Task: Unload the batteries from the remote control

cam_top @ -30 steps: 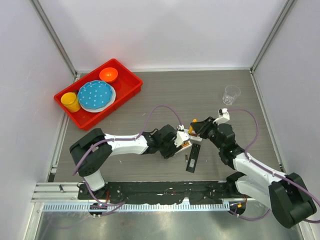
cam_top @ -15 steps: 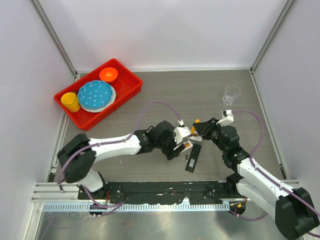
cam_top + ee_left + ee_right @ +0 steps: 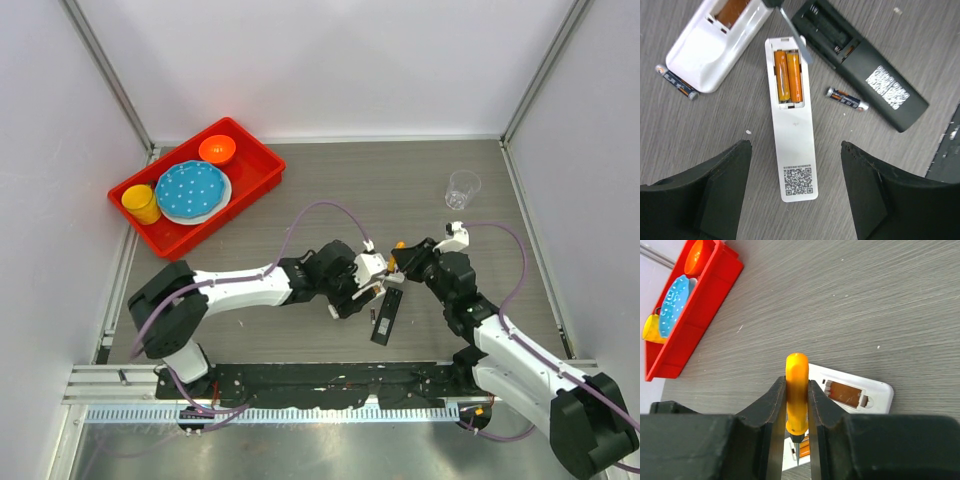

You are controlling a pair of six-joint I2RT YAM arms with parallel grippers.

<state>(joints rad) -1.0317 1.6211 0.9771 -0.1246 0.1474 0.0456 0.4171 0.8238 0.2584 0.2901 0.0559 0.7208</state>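
The left fingers (image 3: 737, 165) are wide apart over a thin white remote (image 3: 795, 135). Two orange batteries (image 3: 789, 75) lie side by side in its open slot, at the remote's 12 o'clock end. A black remote (image 3: 860, 60) lies at its 2 o'clock on the bench (image 3: 715, 130). The right fingers (image 3: 774, 405) are clamped on an orange-handled screwdriver (image 3: 796, 371).

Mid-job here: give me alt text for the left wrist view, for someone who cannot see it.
A slim white remote lies back-up, its cover off and two orange batteries seated in the bay, framed by the open left hand. Around it lie a black remote with an empty bay, a wider white remote and two loose dark batteries.
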